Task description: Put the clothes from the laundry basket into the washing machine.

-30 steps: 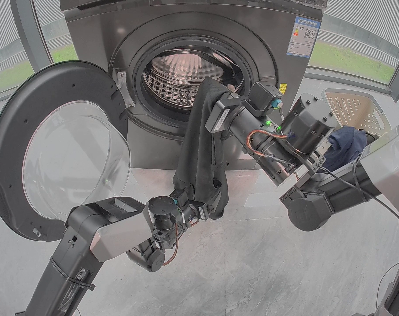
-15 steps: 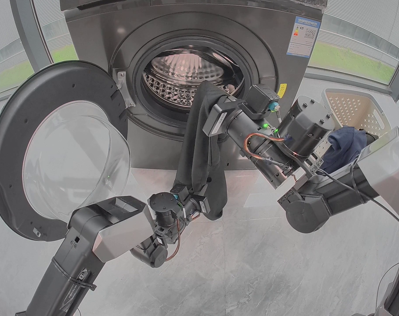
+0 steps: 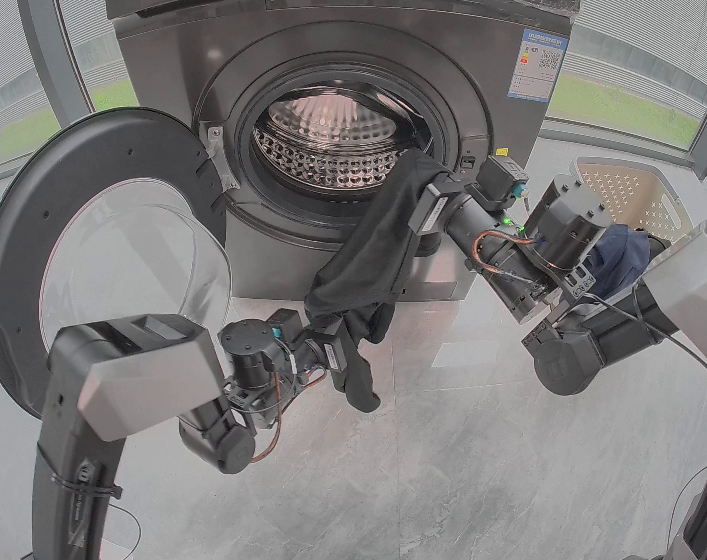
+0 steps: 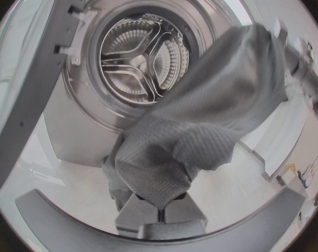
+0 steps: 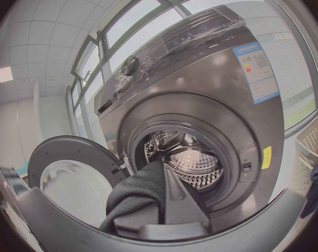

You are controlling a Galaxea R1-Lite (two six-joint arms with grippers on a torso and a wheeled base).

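Once vertical, black garment point(image 3: 377, 250) now aslant

Right gripper point(image 3: 425, 200), jaws clamped on the black garment point(image 3: 369, 262), sits at the mouth of the washing machine point(image 3: 174, 56); left gripper point(image 3: 336, 349) (likewise clamped) hangs lower, before it.

Laundry basket point(image 3: 633, 188) half behind right arm point(image 3: 517, 262), washing machine point(image 3: 174, 48) top cut off

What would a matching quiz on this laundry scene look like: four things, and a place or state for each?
Things:
1. black garment
2. washer door
3. blue cloth
4. drum

Places or states:
A. draped at the laundry basket
B. swung open
C. gripped by left fingers and right fingers
D. shiny metal inside the round opening

Pairs: 1-C, 2-B, 3-A, 4-D
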